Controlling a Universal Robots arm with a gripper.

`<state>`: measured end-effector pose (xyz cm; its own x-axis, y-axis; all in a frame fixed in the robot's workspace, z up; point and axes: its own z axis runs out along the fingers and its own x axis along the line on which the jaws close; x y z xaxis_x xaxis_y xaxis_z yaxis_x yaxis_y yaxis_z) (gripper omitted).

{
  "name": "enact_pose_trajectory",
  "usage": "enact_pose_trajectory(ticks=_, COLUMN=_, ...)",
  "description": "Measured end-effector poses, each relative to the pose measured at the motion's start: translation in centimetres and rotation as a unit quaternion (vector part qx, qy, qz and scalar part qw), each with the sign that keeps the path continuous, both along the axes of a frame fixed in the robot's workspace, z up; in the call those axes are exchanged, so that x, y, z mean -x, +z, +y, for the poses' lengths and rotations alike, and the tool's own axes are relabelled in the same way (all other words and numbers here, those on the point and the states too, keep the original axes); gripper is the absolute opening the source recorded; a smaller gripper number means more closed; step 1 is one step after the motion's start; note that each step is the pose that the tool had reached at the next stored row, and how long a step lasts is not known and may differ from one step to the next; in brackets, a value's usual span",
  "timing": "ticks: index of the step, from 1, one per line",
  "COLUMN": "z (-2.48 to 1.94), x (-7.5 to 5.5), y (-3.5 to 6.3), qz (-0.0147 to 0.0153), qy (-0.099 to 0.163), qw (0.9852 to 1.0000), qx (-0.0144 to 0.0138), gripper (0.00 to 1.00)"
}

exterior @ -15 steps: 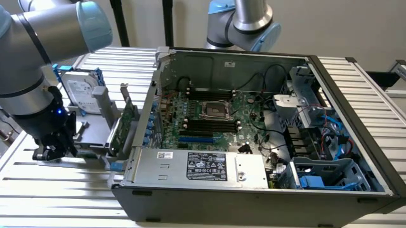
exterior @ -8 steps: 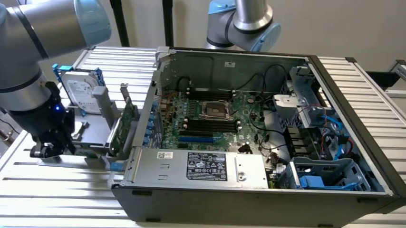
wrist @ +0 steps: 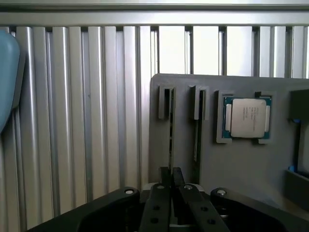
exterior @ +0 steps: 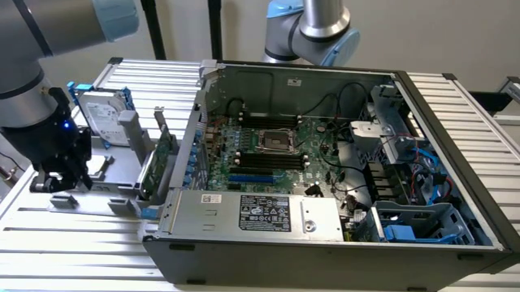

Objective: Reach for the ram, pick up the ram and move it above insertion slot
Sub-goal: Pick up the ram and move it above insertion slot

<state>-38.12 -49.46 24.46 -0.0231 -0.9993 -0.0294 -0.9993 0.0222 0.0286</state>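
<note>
The arm (exterior: 24,73) hangs low on the exterior view's left, over a grey tray (exterior: 109,179) that lies on the ribbed metal surface (exterior: 81,243). The gripper (exterior: 58,182) is a little above the tray.

In the wrist view the ram (wrist: 170,140) stands on its thin edge in a slot of the grey tray (wrist: 241,164). It looks like a dark, skinny line. One end sits in a little grey holder. The other end runs into the gripper (wrist: 171,173). The two black fingers (wrist: 162,178) are pulled close together with just a thin gap, and the ram's edge sits in that gap, so they pinch the ram. The ram is still down in its slot in the tray.

Just beside it, a second thin stick (wrist: 198,140) stands in its own slot. Next to that lies a square silver chip (wrist: 247,117) in a pocket of the tray.

In the exterior view a hard drive (exterior: 106,115) stands at the back of the tray, and a green card (exterior: 162,155) stands at the tray's edge near the computer box (exterior: 325,258). The box is open on top. Inside is a green board (exterior: 313,131) with long black slots (exterior: 268,159).
</note>
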Motion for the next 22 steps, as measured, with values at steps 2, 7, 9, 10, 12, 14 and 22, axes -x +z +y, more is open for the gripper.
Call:
enact_pose_trajectory(ticks=2, z=0.00, x=-0.1, y=0.78, qz=0.0000, qy=0.000, qw=1.0000, qx=-0.0010, gripper=0.14)
enact_pose_trajectory(ticks=7, z=-0.01, x=-0.8, y=2.85, qz=0.0000, qy=0.000, qw=1.0000, qx=-0.0035, gripper=0.14)
enact_pose_trajectory(ticks=9, z=-0.02, x=-1.2, y=3.68, qz=0.0000, qy=0.000, qw=1.0000, qx=-0.0047, gripper=0.14)
enact_pose_trajectory(ticks=10, z=-0.02, x=-1.5, y=4.11, qz=0.0000, qy=0.000, qw=1.0000, qx=-0.0054, gripper=0.14)
enact_pose_trajectory(ticks=12, z=-0.04, x=-2.1, y=4.88, qz=-0.0001, qy=0.001, qw=1.0000, qx=-0.0072, gripper=0.14)
enact_pose_trajectory(ticks=14, z=-0.07, x=-2.7, y=5.64, qz=-0.0001, qy=0.002, qw=1.0000, qx=-0.0093, gripper=0.14)
enact_pose_trajectory(ticks=22, z=-0.23, x=-5.5, y=8.73, qz=0.0000, qy=0.005, qw=0.9998, qx=-0.0192, gripper=0.14)
